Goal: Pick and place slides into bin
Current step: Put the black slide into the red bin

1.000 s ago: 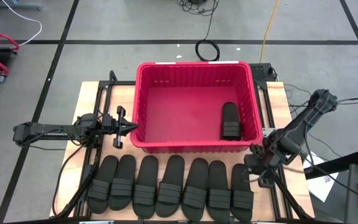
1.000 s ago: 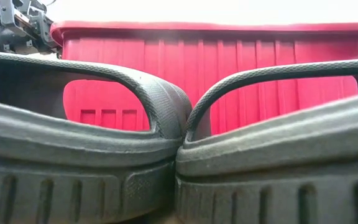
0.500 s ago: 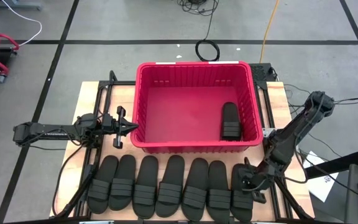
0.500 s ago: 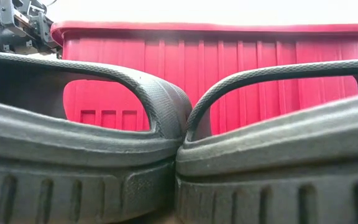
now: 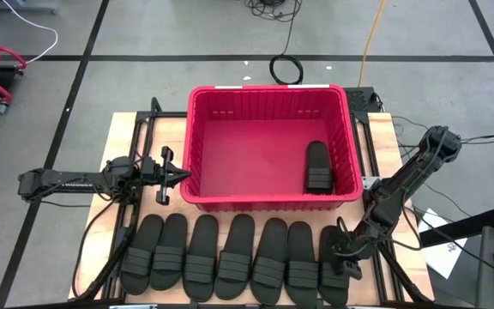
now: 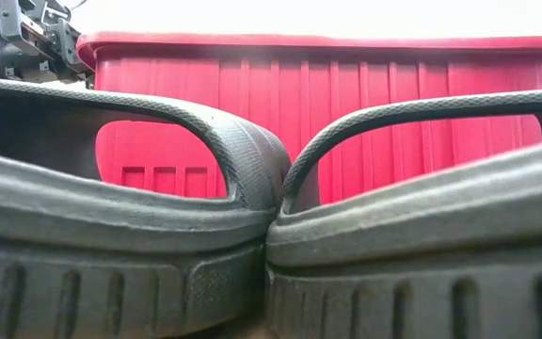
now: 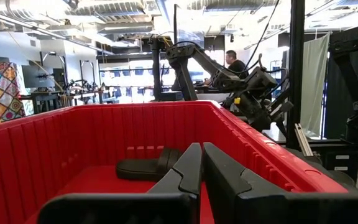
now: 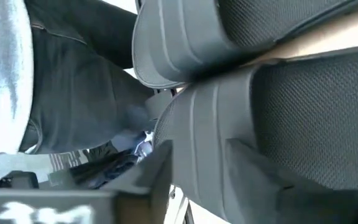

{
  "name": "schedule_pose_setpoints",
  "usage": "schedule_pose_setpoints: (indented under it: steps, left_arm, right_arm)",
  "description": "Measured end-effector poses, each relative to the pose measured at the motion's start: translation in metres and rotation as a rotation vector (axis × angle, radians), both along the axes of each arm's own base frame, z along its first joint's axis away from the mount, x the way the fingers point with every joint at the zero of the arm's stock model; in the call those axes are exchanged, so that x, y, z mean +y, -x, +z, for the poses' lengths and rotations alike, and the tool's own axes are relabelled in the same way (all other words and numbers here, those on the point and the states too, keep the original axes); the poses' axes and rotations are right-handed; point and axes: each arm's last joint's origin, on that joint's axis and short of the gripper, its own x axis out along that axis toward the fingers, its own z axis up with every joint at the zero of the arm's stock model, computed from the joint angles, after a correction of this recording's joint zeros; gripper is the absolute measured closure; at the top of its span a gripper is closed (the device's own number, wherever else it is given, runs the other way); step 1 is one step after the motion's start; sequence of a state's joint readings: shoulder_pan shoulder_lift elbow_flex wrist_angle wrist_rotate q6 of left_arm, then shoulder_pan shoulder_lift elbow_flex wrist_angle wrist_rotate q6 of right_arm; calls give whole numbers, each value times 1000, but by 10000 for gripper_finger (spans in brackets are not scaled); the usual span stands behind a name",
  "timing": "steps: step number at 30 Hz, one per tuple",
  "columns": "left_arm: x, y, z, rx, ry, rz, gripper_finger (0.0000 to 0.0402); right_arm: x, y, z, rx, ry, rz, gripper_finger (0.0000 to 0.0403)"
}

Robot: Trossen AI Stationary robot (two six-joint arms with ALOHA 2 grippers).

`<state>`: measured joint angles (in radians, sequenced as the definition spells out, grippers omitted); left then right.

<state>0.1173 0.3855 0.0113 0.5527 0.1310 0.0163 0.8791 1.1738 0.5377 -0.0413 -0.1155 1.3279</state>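
The red bin (image 5: 268, 146) stands mid-table with one black slide (image 5: 317, 166) lying on its floor by the right wall; that slide also shows in the left wrist view (image 7: 148, 167). Several more slides (image 5: 230, 257) lie side by side along the near edge. My right gripper (image 5: 346, 253) is open, low over the rightmost slide (image 5: 334, 268), its fingers (image 8: 160, 180) on either side of the slide's ribbed strap (image 8: 197, 137). My left gripper (image 5: 183, 174) is shut and empty, level at the bin's left wall. My right gripper comes at the rightmost slide's strap (image 8: 197, 137) slanting down from the right. I cannot tell whether its fingers touch the strap.
The bin's near wall (image 6: 346, 113) rises right behind the row of slides (image 6: 120, 235). Bare table shows on both sides of the bin (image 5: 131, 137). A person's clothing (image 8: 55, 93) shows beyond the near edge. Cables lie on the floor behind (image 5: 286, 69).
My right gripper has gone from beside the bin's near right corner toward the table's near edge and down, onto the rightmost slide. The slides have stayed where they were.
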Motion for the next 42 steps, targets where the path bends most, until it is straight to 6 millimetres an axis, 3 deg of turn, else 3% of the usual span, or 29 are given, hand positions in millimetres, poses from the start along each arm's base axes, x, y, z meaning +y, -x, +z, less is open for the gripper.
schedule_pose_setpoints:
  steps: [4,7,13,18,23,27,35,42]
  left_arm:
    - [0,0,0,0,0,0,380]
    - [0,0,0,1,3,-1,380]
    - [0,0,0,4,55,-9,380]
    - [0,0,0,4,70,-12,380]
    - [0,0,0,4,63,-10,380]
    - [0,0,0,4,46,-7,380]
    - [0,0,0,4,44,-7,380]
    - [0,0,0,4,43,-6,380]
  right_arm:
    - [-2,2,-2,50,21,-2,202]
    - [-3,2,-2,27,40,-4,192]
    - [-2,-1,12,-101,97,34,202]
    - [-9,3,23,-74,247,66,220]
    - [-8,9,16,9,237,138,233]
    - [-4,8,15,-34,180,146,233]
    - [-11,14,-4,80,152,46,234]
    - [-6,12,-5,0,45,41,234]
